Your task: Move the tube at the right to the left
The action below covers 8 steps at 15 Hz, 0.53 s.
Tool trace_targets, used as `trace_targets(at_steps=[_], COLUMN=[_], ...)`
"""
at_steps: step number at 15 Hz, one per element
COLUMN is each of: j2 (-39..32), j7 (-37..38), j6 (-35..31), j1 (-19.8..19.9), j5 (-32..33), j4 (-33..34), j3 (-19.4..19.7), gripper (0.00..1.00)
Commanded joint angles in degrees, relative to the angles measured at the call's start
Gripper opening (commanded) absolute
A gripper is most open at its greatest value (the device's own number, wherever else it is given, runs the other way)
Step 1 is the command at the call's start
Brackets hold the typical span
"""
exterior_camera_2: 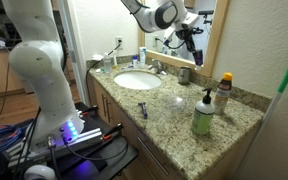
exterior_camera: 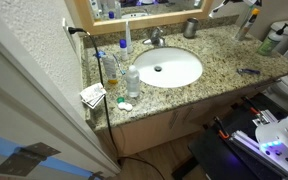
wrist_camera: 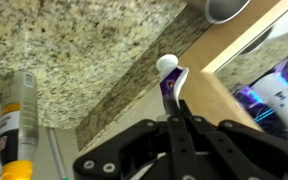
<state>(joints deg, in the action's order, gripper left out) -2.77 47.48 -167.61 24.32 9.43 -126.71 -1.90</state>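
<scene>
Black Robotiq gripper (wrist_camera: 176, 100) clamped on purple plastic tube with white round cap (wrist_camera: 169, 74), held above speckled granite counter (wrist_camera: 74, 45); 1 yellowish cylindrical bottle (wrist_camera: 20, 110) well apart.

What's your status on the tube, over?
Gripper shut on purple white-capped tube. Tube held high above granite counter. Metal cup and faucet stand along back edge towards sink.
</scene>
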Motion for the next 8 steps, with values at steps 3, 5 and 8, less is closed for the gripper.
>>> trace_targets(at_steps=[3, 5, 8], j2=[9.0, 13.3, 15.2], j7=[-12.9, -16.2, -22.5], j6=[7.8, 12.2, 14.4], j1=[-2.8, -8.9, -13.8], j5=[-14.3, -17.5, -22.8], j4=[-2.5, -2.8, -3.2], j3=[-4.7, -0.7, 0.7], gripper=[0.03, 0.03, 0.01])
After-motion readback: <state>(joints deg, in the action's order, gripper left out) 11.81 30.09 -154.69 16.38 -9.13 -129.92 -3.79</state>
